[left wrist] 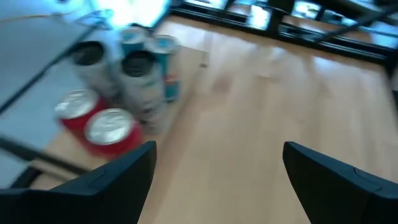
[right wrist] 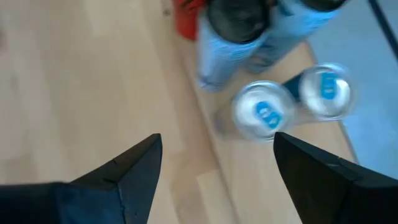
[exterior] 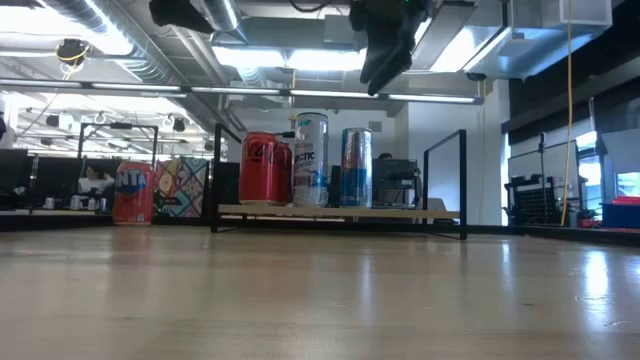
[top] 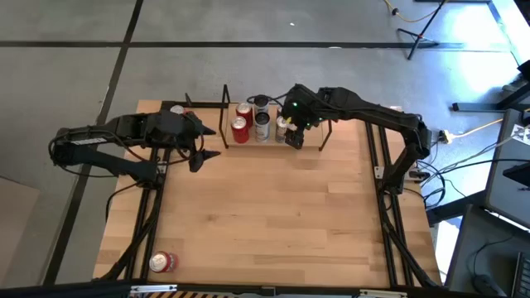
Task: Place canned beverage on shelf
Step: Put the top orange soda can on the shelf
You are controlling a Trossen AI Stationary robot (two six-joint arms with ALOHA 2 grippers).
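Cans [top: 251, 124] on shelf [exterior: 340, 211], right gripper [top: 296, 137] fingers apart above them, empty

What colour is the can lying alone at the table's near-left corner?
Red, with a silver top; the lone can shows best in the high view.

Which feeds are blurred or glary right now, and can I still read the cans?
Left wrist view: motion-smeared, the red cans readable only by colour. Right wrist view: equally soft, blue-tabbed can tops still visible. Low view: sharp on the shelf, bright ceiling lights, glare on the tabletop. High view: even, no blur.
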